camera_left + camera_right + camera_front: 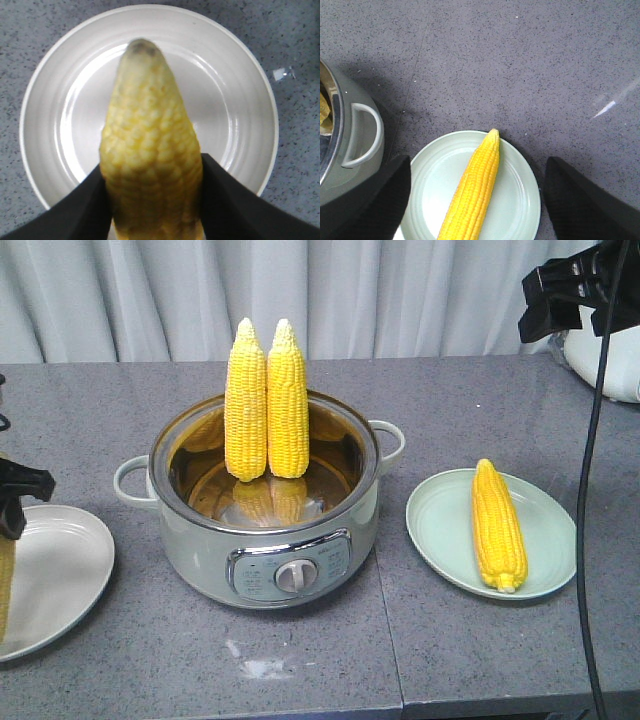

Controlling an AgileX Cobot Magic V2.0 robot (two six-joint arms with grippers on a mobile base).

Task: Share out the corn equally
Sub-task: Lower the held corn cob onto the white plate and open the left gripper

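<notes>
**Front plus two wrist views**

Front camera faces the grey table (450, 660) from above, mid-range. Left wrist looks straight down, very close, past a cob (150, 150) onto the white plate (45, 100). Right wrist looks down from higher on green plate (520, 200) and pot (332, 165); front view shares both plates and pot.

Mock kitchen set-up, grey speckled counter (470, 400), electric pot (200, 555), pleated curtain (420, 300) backdrop.

Left wrist view: the held cob (150, 150) is blurred close to the lens, its base cut by the bottom edge; it hides the white plate's (50, 100) centre. Front view: your left hand (14, 505) is cropped at the frame edge. The pot dial (296, 575) markings are too small to read.
</notes>
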